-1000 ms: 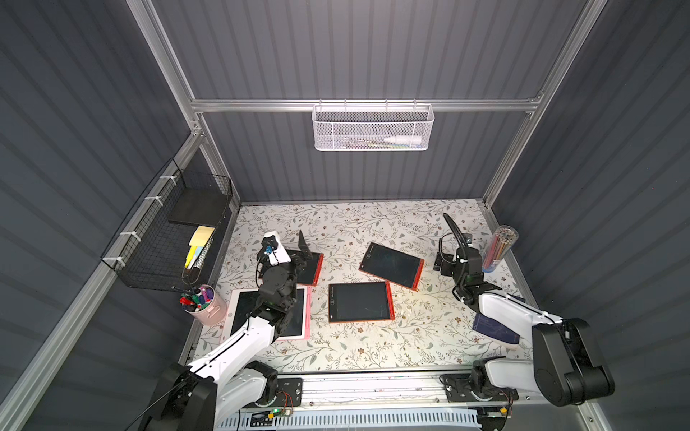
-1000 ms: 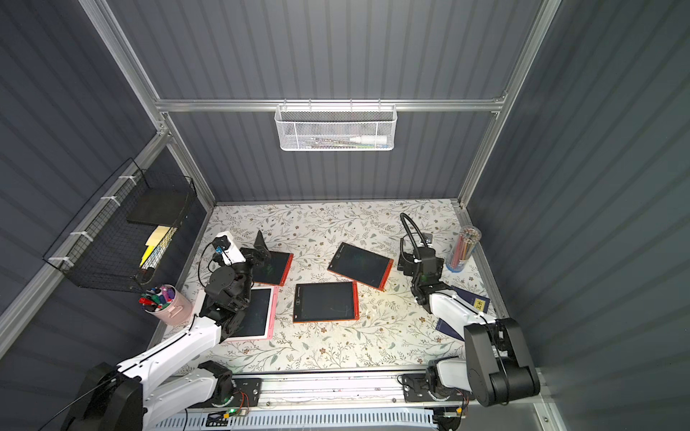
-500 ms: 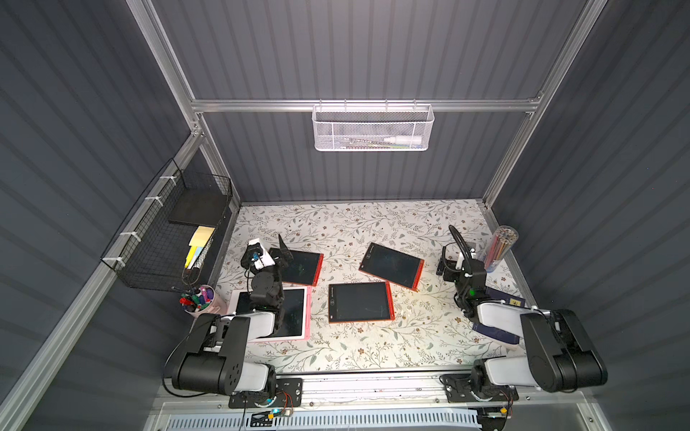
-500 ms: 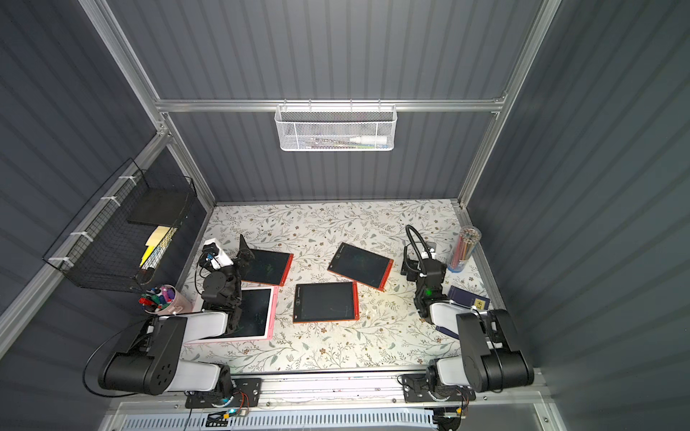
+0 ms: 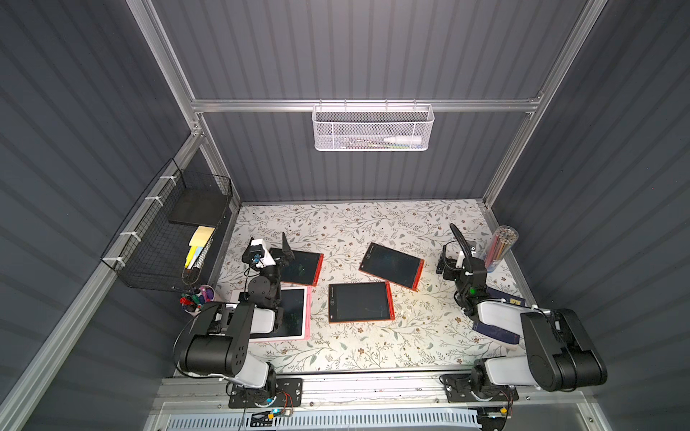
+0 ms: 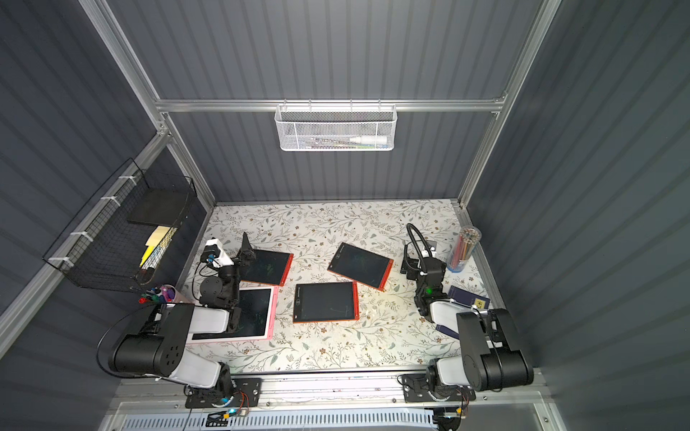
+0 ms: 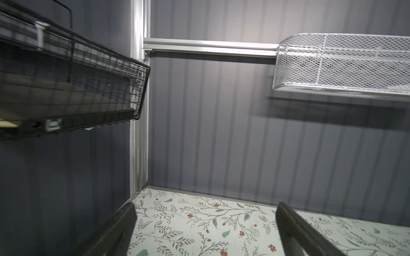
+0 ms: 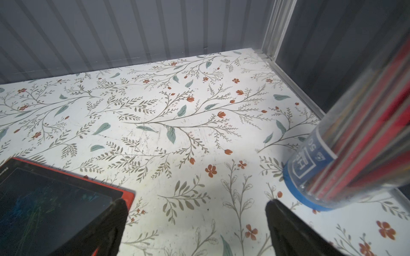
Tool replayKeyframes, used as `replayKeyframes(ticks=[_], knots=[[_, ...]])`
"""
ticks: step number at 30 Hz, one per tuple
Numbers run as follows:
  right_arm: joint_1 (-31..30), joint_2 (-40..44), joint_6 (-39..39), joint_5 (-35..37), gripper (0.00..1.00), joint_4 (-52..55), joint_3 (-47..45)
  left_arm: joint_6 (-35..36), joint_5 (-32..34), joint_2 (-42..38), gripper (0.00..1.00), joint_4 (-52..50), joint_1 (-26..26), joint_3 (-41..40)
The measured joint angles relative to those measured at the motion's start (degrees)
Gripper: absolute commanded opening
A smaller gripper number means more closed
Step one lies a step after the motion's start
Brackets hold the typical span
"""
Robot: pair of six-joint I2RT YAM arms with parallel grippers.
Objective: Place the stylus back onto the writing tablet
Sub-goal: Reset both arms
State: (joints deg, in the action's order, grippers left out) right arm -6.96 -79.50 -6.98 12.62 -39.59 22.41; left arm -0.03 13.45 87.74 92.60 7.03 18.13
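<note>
Floral tabletop (image 5: pixel 354 224) w/ 4 writing tablets (image 5: pixel 360 302), grey ribbed walls (image 5: pixel 373 56); left tool (image 7: pixel 205 206) & right tool (image 8: pixel 196 202) spread apart, empty.

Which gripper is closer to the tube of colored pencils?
Right. The right gripper is beside the pencil tube; the left gripper is across the table, by a red tablet.

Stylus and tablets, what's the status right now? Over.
Left gripper open, empty. Right gripper open, empty. No loose stylus seen; four tablets flat on table. Left arm overhangs pink tablet.
</note>
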Motion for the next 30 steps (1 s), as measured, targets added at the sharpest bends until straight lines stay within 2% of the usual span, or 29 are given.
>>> replayKeyframes(ticks=[4,8,11,18,22,30], knots=[[-1.44,0.0,0.11,-0.11,0.99,0.33,0.0,-0.15,-2.78,0.33,0.99,0.24,0.0,0.83],[-1.22,0.02,-0.04,0.26,0.99,0.31,0.0,-0.17,1.03,0.17,0.99,0.28,-0.11,0.52],[-2.05,-0.46,0.44,0.02,0.99,1.03,0.81,-0.2,1.51,0.5,0.99,0.28,-1.42,0.79],[-3.15,-0.52,1.07,0.59,0.99,1.14,1.88,-0.5,0.2,9.4,0.99,0.35,-1.92,0.44],[-3.63,-0.39,1.33,1.03,0.99,1.36,1.55,-0.55,0.02,10.27,0.99,0.2,-1.92,0.5],[1.05,1.11,-1.75,5.9,0.99,1.86,0.68,-0.55,-0.02,10.27,0.99,0.37,-1.92,0.57]])
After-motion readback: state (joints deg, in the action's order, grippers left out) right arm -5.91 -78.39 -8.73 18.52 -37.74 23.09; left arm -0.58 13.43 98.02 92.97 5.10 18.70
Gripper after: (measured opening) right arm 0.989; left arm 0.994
